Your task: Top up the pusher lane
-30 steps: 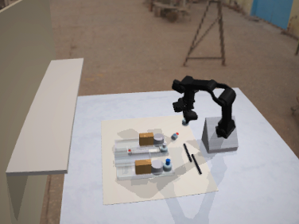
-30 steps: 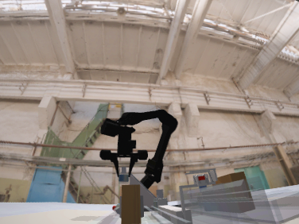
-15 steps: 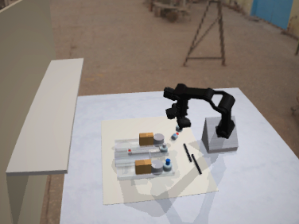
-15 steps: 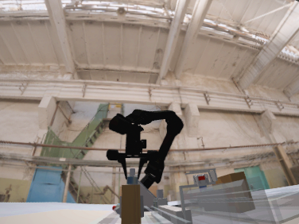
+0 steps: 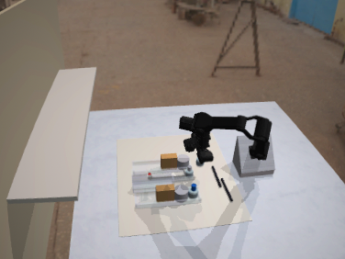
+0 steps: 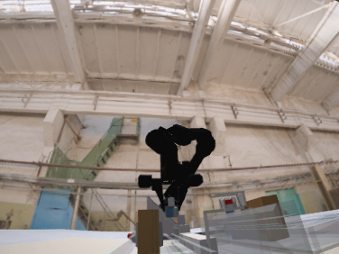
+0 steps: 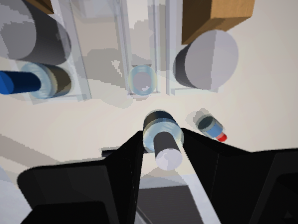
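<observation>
My gripper [image 5: 202,160] [image 6: 171,205] [image 7: 161,133] is shut on a clear jar [image 7: 161,141] with a pale grey cap. The jar also shows in the exterior view [image 6: 170,212], upright above the mat. In the wrist view it is in front of the middle lane [image 7: 123,50] and slightly right of its line. A similar grey-capped jar [image 5: 188,171] [image 7: 142,80] stands at that lane's front end, behind the low stop. The pusher's red mark [image 5: 150,174] is at the back of the lane. A loose red-capped jar [image 7: 211,126] lies right of the held jar; the arm hides it in the top view.
The side lanes hold orange boxes [image 5: 169,161] [image 5: 165,193] and grey cylinders [image 5: 183,160] [image 5: 181,193]. A blue-capped jar [image 5: 193,191] [image 7: 49,80] stands at the front of one. Two black bars [image 5: 217,176] [image 5: 227,189] lie on the mat [image 5: 133,225]. A shelf [image 5: 55,138] stands left.
</observation>
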### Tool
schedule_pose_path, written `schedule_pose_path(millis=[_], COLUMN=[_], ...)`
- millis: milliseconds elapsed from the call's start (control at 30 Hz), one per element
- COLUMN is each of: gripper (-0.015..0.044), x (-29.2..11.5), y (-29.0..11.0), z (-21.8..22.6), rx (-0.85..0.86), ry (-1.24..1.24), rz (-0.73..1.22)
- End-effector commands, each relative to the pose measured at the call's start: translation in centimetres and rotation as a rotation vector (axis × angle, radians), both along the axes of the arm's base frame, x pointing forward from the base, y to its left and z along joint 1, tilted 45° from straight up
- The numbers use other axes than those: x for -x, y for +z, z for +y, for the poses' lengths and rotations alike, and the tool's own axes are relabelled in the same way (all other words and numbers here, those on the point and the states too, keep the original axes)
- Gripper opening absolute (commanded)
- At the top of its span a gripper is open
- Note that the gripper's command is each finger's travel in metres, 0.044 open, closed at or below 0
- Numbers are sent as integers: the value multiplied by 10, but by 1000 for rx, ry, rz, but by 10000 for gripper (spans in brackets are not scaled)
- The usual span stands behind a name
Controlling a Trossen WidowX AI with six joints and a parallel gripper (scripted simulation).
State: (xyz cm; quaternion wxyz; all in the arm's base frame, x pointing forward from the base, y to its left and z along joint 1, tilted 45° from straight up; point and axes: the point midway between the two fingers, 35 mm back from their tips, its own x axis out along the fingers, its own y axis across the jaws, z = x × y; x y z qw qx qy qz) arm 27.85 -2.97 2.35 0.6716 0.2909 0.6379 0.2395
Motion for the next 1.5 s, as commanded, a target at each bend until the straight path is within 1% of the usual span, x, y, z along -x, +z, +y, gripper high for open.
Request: schedule_pose_path(millis=[0,133,400,1467], gripper=[0,0,0,0], x=[-10,-10,-11,-24], y=[8,6,-10,-10], z=[14,15,31,30], rx=[-10,-10,-11,-10], ry=[-2,-2,-2,-2], rz=[-8,-8,-8,-9])
